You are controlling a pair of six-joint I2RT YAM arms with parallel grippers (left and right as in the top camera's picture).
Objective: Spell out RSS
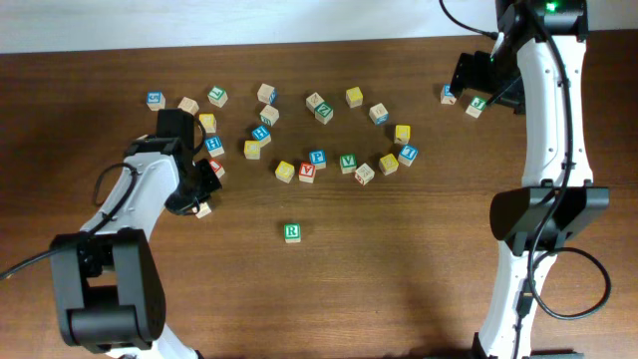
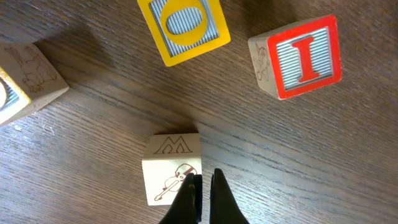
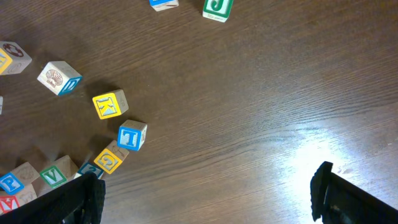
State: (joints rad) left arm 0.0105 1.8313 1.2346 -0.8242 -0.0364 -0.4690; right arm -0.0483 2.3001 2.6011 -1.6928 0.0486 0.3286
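Observation:
The green cube with a white R (image 1: 291, 231) sits alone in front of the scattered cubes. Several yellow-faced cubes lie in the scatter, such as one (image 1: 285, 172), but I cannot read an S on any. My left gripper (image 1: 203, 191) is at the left end of the scatter. In the left wrist view the left gripper (image 2: 205, 182) is shut with nothing between its fingers, and its tips are against the right edge of a plain wooden cube with a violin drawing (image 2: 169, 169). My right gripper (image 3: 208, 196) is open over bare wood, high at the back right (image 1: 478, 85).
A yellow O cube (image 2: 183, 25) and a red I cube (image 2: 300, 57) lie just beyond the left gripper. A yellow K (image 3: 110, 104), blue T (image 3: 132, 137), yellow G (image 3: 107, 160) and green V (image 3: 53, 176) lie left of the right gripper, and a green J (image 3: 217, 7) lies farther off.

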